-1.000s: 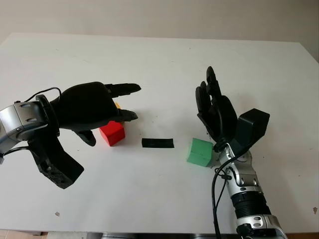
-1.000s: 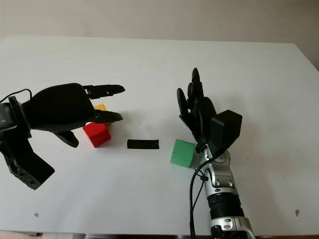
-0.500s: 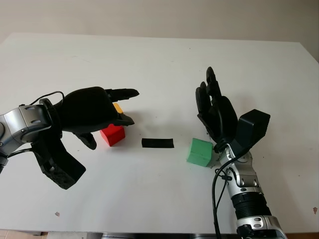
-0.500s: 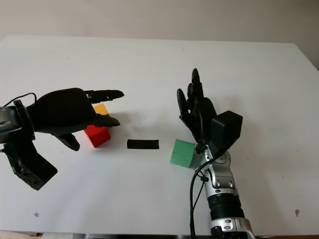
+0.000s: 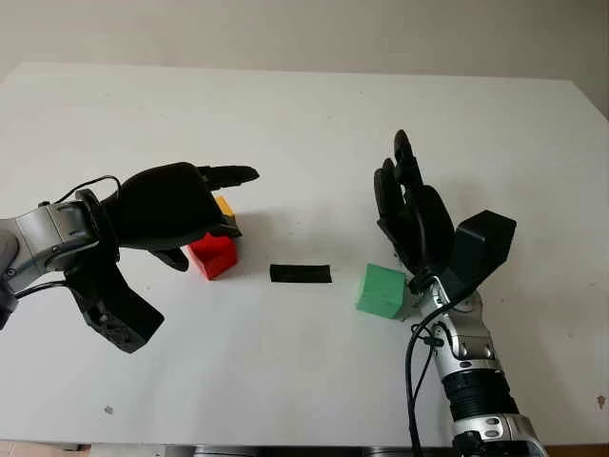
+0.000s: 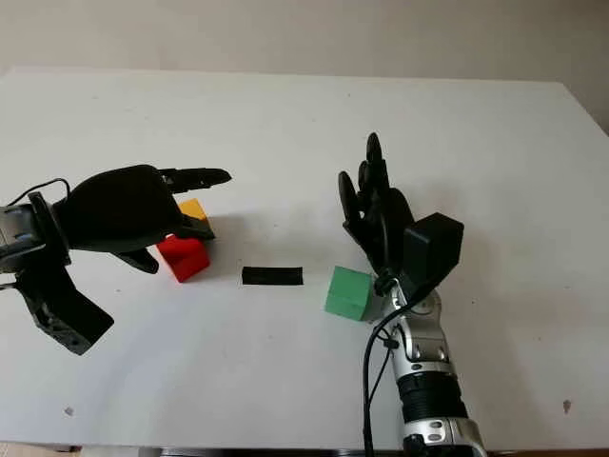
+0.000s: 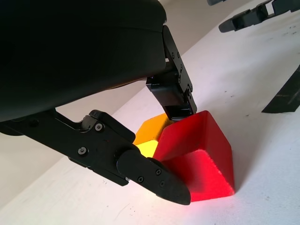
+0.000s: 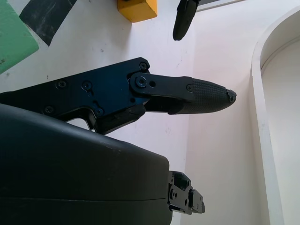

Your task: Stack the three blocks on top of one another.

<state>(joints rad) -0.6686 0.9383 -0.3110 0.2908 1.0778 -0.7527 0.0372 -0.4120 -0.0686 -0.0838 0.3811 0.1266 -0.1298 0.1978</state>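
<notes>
The left hand (image 5: pixel 181 205) hovers open over the red block (image 5: pixel 213 255) and touching yellow block (image 5: pixel 225 206). Right of them, past black tape (image 5: pixel 301 273), the open right hand (image 5: pixel 411 214) stands beside the green block (image 5: pixel 383 290). Fingers should straddle one block squarely, without nudging its neighbour.

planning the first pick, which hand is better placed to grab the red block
Left. The left hand hovers right over the red block, open fingers around it; the right hand is open by the green block.
</notes>
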